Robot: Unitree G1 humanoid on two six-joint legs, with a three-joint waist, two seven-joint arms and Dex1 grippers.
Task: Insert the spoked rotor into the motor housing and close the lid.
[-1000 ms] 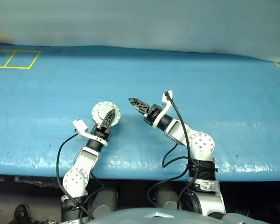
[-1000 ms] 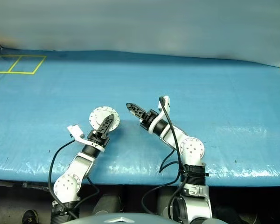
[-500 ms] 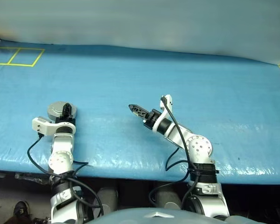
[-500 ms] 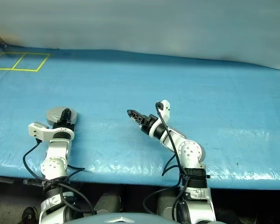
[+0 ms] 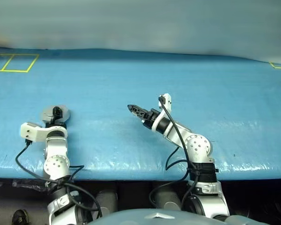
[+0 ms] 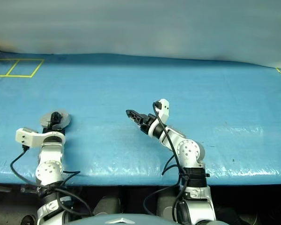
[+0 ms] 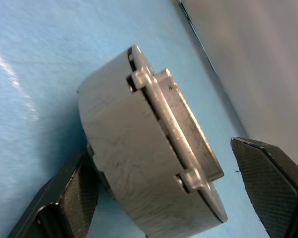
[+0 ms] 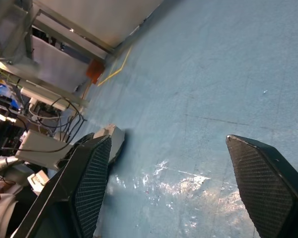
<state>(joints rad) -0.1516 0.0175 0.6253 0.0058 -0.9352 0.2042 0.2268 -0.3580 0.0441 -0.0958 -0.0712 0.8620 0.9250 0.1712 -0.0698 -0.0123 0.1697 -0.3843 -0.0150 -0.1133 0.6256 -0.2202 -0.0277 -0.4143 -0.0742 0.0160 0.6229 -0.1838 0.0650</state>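
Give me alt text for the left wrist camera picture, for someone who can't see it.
A round grey metal motor case with its lid fitted lies on a blue table cover, seen edge-on between two black fingers. One finger sits at the case's side; the other stands clear of the lid.

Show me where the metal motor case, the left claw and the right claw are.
motor case [image 7: 139,163], left wrist view, grey side wall
left claw [image 5: 56,113], left eye view, between fingertips
right claw [image 5: 132,108], left eye view, at fingertips
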